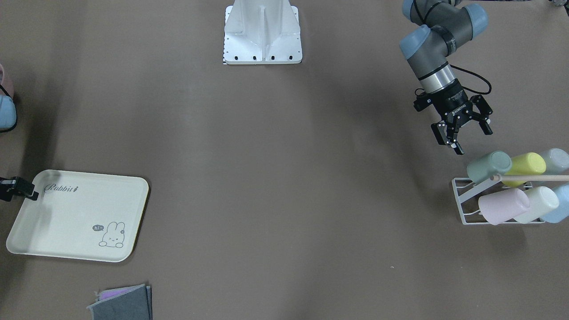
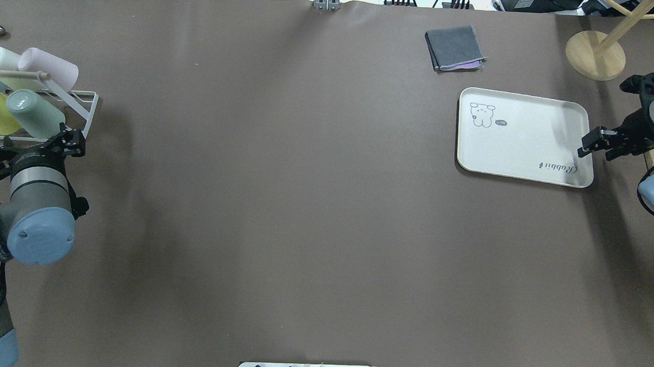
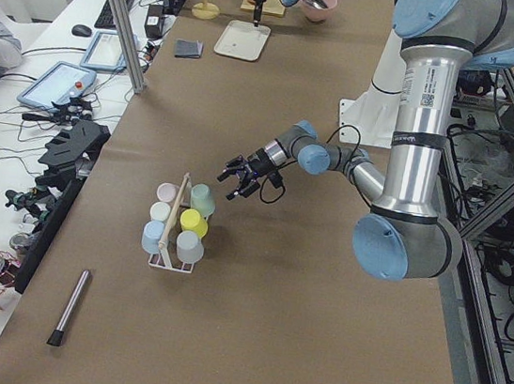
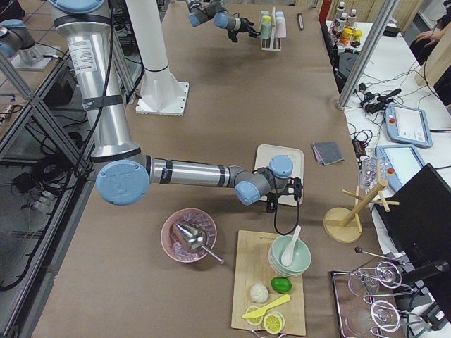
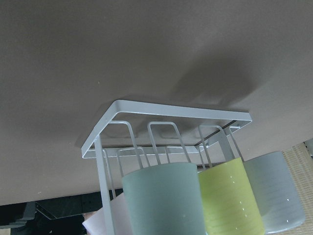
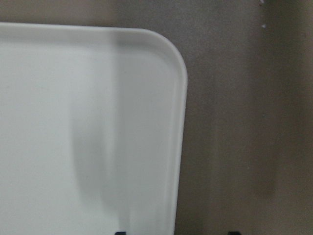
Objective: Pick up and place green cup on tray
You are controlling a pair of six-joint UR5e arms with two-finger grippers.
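Observation:
The green cup (image 1: 489,165) is sage-green and stands upside down in a white wire rack (image 1: 462,200), next to a yellow-green cup (image 1: 526,165). It also shows in the overhead view (image 2: 34,114) and the left wrist view (image 5: 164,200). My left gripper (image 1: 472,140) is open and empty, just short of the cup's base and apart from it. The cream tray (image 1: 75,218) with "Rabbit" script lies far across the table (image 2: 522,137). My right gripper (image 2: 589,145) hovers over the tray's corner (image 6: 176,73); its fingertips stand apart, open and empty.
The rack also holds pink (image 1: 502,206), cream-white (image 1: 538,203) and pale blue cups under a wooden bar (image 1: 533,178). A folded grey cloth (image 2: 454,47) and a wooden stand (image 2: 595,54) lie beyond the tray. The robot base (image 1: 262,33) is mid-table.

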